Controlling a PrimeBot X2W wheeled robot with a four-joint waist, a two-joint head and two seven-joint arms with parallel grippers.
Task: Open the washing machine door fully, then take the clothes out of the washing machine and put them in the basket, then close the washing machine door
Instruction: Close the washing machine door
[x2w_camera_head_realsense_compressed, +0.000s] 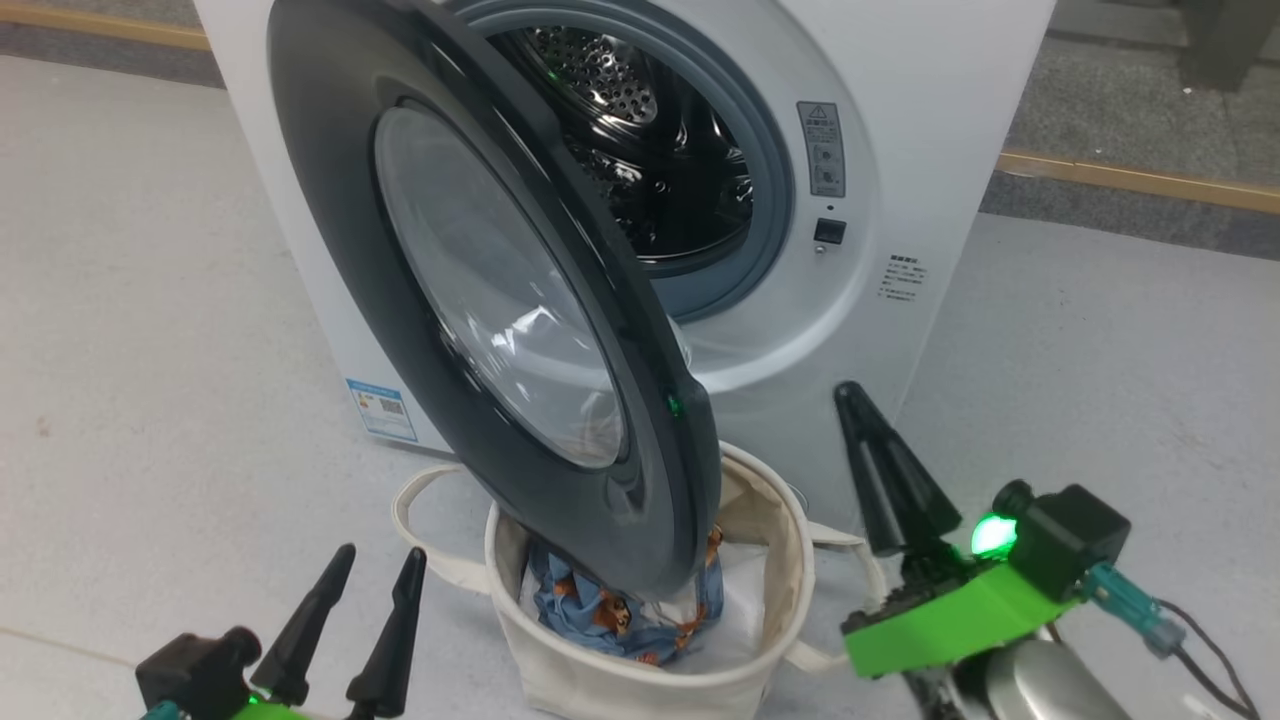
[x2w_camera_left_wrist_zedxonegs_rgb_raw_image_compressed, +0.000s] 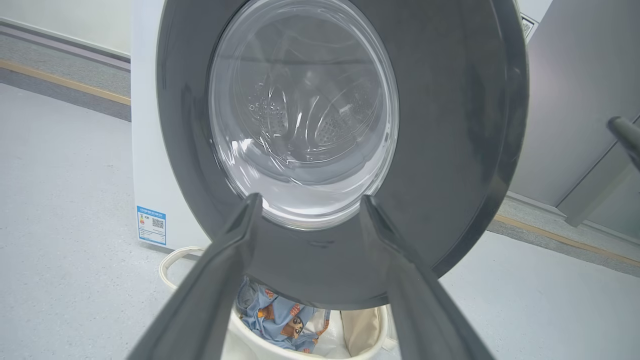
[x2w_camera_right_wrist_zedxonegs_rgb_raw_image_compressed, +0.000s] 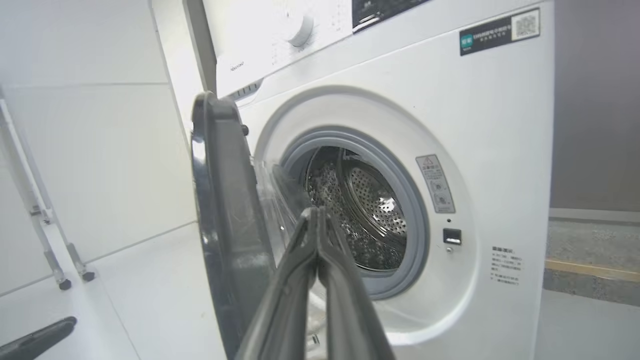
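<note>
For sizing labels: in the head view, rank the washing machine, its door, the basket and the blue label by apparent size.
Largest first:
washing machine
washing machine door, enlarged by nearness
basket
blue label

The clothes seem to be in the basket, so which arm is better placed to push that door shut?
Probably left. The left gripper faces the outer side of the washing machine door, ready to push. The right gripper sits beyond its free edge, on the inner side.

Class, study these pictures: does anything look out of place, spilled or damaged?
Nothing spilled or damaged. One oddity: the basket stands directly under the half-open door, whose lower rim hangs over the clothes inside it.
</note>
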